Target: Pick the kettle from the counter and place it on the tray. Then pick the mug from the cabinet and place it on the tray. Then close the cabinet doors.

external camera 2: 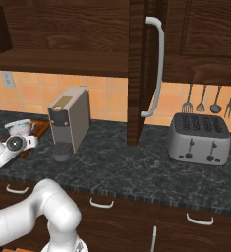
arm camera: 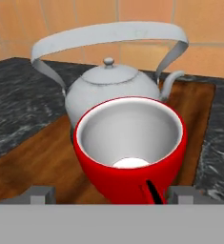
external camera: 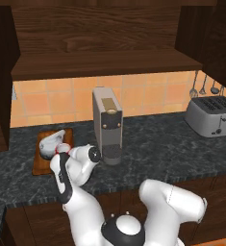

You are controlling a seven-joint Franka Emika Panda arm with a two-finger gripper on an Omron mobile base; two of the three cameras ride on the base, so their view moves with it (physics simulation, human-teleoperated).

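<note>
The two-finger gripper [arm camera: 104, 194] stands spread, released, astride the small red mug [arm camera: 131, 151], which sits on the reddish-brown wooden tray [arm camera: 32, 162] just before the rounded silver-grey kettle [arm camera: 108, 86].

Arm [external camera: 76, 192] bent low, reaching fwd-left, wrist angled down. Gripper [arm camera: 108, 195] w/ fingers [arm camera: 39, 194] spread wide, one tip each side of red mug [arm camera: 130, 150], apart from its wall. No grip seen.
</note>
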